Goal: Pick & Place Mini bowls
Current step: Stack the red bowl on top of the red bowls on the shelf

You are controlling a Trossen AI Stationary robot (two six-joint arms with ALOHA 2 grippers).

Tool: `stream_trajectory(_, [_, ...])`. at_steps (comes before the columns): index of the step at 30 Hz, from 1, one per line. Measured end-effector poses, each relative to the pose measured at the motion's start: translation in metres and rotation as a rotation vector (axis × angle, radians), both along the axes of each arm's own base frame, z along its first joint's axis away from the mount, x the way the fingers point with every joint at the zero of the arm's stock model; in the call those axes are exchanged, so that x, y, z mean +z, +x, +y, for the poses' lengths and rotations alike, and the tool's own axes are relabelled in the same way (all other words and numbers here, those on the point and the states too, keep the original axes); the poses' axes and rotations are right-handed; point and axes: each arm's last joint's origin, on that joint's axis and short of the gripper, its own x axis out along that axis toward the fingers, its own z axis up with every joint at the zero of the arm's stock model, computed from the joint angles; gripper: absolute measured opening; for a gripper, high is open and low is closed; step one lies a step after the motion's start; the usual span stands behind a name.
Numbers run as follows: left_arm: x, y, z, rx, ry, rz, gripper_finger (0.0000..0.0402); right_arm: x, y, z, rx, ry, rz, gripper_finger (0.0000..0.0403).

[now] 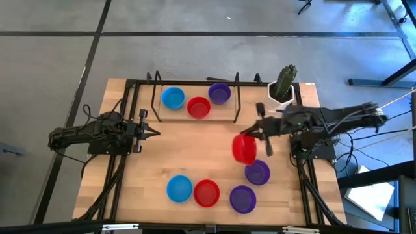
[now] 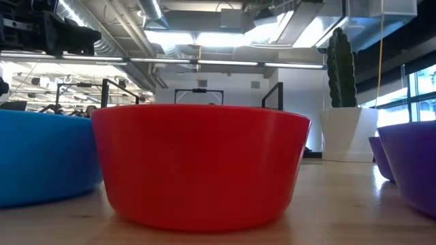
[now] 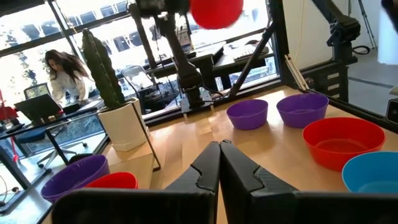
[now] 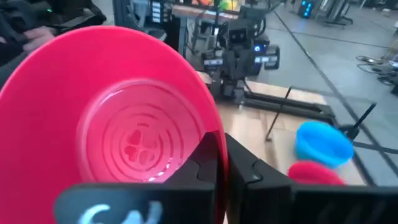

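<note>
A: Which bowl is in play, and how does it sit?

B: A red mini bowl (image 1: 244, 149) hangs above the table's right-centre, pinched at its rim by the right gripper (image 1: 262, 132), whose fingers are clamped on the rim. The bowl is tipped on edge: in the right wrist view its hollow (image 4: 134, 134) faces the camera, so its round axis lies roughly level, not upright.

A: And the other arm?

B: The left gripper (image 1: 153, 132) waits at the table's left side, fingers pressed together on nothing, pointing toward the centre.

A: Where do the remaining bowls rest?

B: All upright, mouths up. Inside the black frame (image 1: 236, 104) at the far edge: a blue bowl (image 1: 173, 97), a red bowl (image 1: 199, 107), a purple bowl (image 1: 220, 93). Along the near edge: a blue one (image 1: 179, 188), a red one (image 1: 207, 193) touching it, a purple one (image 1: 242, 199), and another purple bowl (image 1: 257, 173) just below the lifted one. A potted cactus (image 1: 283, 84) stands at the far right corner.
</note>
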Motion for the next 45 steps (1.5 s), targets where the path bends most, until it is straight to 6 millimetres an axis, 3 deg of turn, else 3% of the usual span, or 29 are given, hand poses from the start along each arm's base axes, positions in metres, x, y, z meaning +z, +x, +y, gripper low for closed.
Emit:
stream_trajectory(7, [0.0, 0.0, 0.0, 0.0, -0.01, 0.0, 0.0003, -0.083, -0.036, -0.007, 0.003, 0.034, -0.193, 0.0004])
stream_trajectory(12, [0.0, 0.0, 0.0, 0.0, -0.009, 0.001, 0.0003, -0.121, -0.047, -0.01, -0.04, 0.044, -0.259, 0.0004])
stream_trajectory(23, [0.0, 0.0, 0.0, -0.001, 0.002, 0.0, 0.0003, -0.131, -0.056, -0.012, -0.057, 0.035, -0.232, 0.0004])
stream_trajectory(36, [0.0, 0.0, 0.0, 0.0, 0.006, 0.0, 0.0003, -0.128, -0.057, -0.013, -0.061, -0.031, -0.268, 0.0003])
stream_trajectory(45, [0.0, 0.0, 0.0, 0.0, 0.002, 0.0, 0.0003, -0.149, -0.061, -0.016, -0.163, -0.038, -0.343, 0.0004])
